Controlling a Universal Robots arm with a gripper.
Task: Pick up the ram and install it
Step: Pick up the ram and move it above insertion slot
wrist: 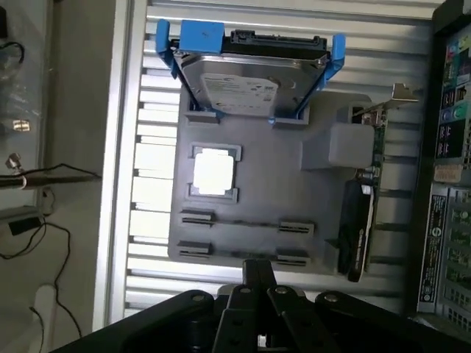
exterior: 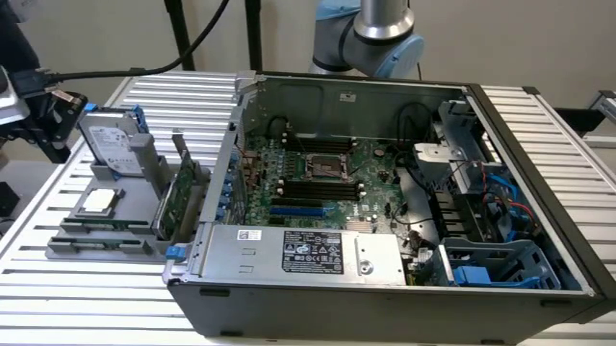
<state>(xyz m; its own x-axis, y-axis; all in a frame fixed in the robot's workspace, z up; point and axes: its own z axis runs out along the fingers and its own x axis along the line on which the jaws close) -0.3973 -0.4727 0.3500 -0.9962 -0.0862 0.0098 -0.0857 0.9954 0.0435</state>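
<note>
My gripper, narrow and empty, hangs over the grey holder where the ram stands edge-on. Risk: descending this closed, I would strike its thin edge, not straddle it.

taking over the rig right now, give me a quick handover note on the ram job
Gripper: shut, holding nothing, above the holder beside the case.
Ram: on edge in the holder's slot, close to the fingertips, not gripped.
Done: nothing yet.
Left: pick-up, then seating in the board slots.
</note>
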